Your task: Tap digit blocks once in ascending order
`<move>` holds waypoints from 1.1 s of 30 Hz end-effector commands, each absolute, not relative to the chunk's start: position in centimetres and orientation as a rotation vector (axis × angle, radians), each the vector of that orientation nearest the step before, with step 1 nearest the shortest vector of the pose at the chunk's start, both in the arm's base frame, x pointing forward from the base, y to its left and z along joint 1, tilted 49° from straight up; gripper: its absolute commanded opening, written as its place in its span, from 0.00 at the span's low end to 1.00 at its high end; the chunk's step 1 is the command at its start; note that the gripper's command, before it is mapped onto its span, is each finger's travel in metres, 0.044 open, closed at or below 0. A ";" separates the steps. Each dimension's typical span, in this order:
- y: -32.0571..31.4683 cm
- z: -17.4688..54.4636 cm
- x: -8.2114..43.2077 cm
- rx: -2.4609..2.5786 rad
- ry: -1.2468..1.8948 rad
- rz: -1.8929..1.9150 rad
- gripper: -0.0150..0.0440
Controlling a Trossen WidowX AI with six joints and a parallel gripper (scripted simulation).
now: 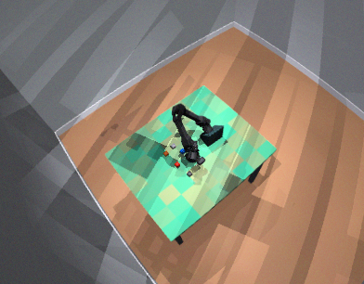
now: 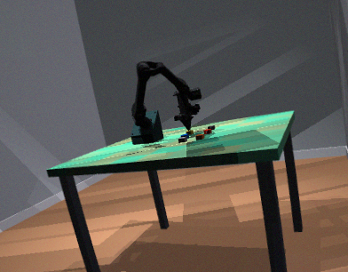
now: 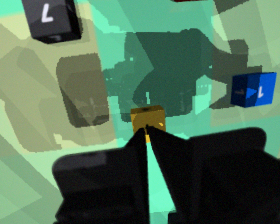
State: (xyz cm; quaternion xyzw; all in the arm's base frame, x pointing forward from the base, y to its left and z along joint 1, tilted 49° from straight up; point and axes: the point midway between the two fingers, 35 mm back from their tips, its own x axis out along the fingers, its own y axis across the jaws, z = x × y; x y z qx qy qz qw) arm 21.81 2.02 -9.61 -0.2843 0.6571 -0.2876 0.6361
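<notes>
My gripper (image 3: 146, 131) (image 2: 189, 129) is shut, with nothing seen between its fingers. Its tips point down at the yellow block (image 3: 148, 116) (image 2: 191, 132) and overlap it in the wrist view; whether they touch is unclear. The yellow block's digit is mostly hidden. A blue block (image 3: 253, 90) (image 1: 182, 151) shows what looks like a 1. A dark block (image 3: 51, 21) (image 1: 189, 174) (image 2: 211, 127) shows a mark like a 7. A red block (image 1: 177, 164) (image 2: 208, 132), an orange block (image 1: 166, 153) (image 2: 200, 137) and a grey block (image 1: 173, 146) (image 2: 183, 140) stand around; their digits are unreadable.
The green patchwork table (image 1: 171, 227) (image 2: 241, 151) carries the arm's dark base (image 1: 213, 135) (image 2: 146, 132). The arm hides the yellow block in the top view. The blue block stands right of the tips in the wrist view, the dark block up and left.
</notes>
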 end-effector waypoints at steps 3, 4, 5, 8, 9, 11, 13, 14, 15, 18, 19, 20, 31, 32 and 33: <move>1.4 -10.0 21.6 -0.661 1.506 -0.656 0.29; 1.4 -10.0 21.6 -0.661 1.506 -0.656 0.29; 1.4 -10.0 21.6 -0.661 1.506 -0.656 0.29; 2.3 -9.3 21.7 -0.654 1.504 -0.655 0.29; 3.0 -8.6 21.7 -0.657 1.505 -0.655 0.29; 3.7 -8.0 21.7 -0.660 1.506 -0.655 0.29; 3.7 -8.0 21.7 -0.660 1.506 -0.655 0.29; 3.9 -7.9 21.7 -0.660 1.506 -0.654 0.29; 4.5 -7.4 21.9 -0.659 1.507 -0.653 0.29; 8.1 -4.4 22.1 -0.657 1.508 -0.650 0.29; 9.0 -3.4 22.0 -0.657 1.508 -0.650 0.29; 9.6 -2.8 22.0 -0.658 1.508 -0.651 0.29; 12.8 -5.2 27.5 -0.654 1.505 -0.650 0.29; 13.1 -5.6 28.3 -0.653 1.504 -0.650 0.29; 13.5 -6.1 29.1 -0.653 1.504 -0.650 0.29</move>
